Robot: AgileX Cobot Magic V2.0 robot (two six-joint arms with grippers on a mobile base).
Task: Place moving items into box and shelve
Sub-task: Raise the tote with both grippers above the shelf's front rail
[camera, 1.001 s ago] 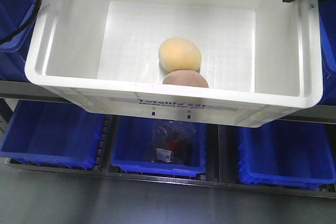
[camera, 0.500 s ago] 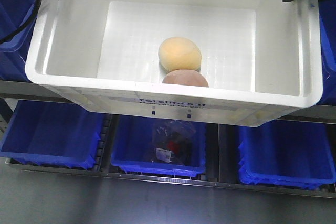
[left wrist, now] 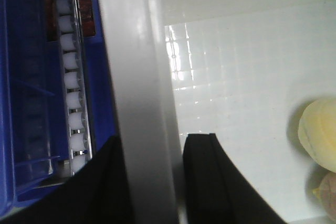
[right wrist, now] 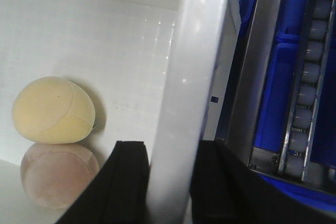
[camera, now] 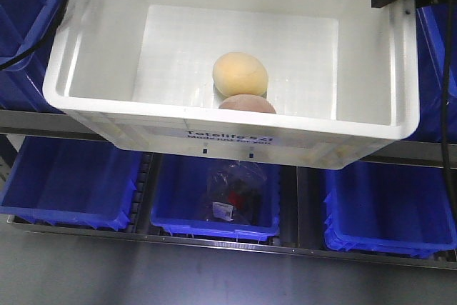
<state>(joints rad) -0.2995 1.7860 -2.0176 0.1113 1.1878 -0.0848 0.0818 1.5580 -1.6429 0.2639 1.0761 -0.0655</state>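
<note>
The white box (camera: 235, 133) with black print is held in the air in front of the shelf. Inside lie the pale yellow-orange item (camera: 240, 74) and the reddish-pink item (camera: 246, 103), touching, near the front wall. My left gripper (left wrist: 152, 182) is shut on the box's left rim (left wrist: 139, 103), one finger outside, one inside. My right gripper (right wrist: 168, 187) is shut on the box's right rim (right wrist: 191, 77). The yellow item (right wrist: 52, 109) rests against the pink one (right wrist: 58, 174) in the right wrist view. Both also show at the left wrist view's right edge (left wrist: 320, 127).
Blue bins (camera: 68, 183) stand in a row on the lower shelf. The middle one holds a clear bag with red and black contents (camera: 235, 192). More blue bins (camera: 21, 5) flank the box on the upper level. Roller rails (left wrist: 71, 77) line the shelf.
The box has moved away from the camera and slightly left, toward the shelf, with both grippers on its rims. The two items have kept their places inside.
</note>
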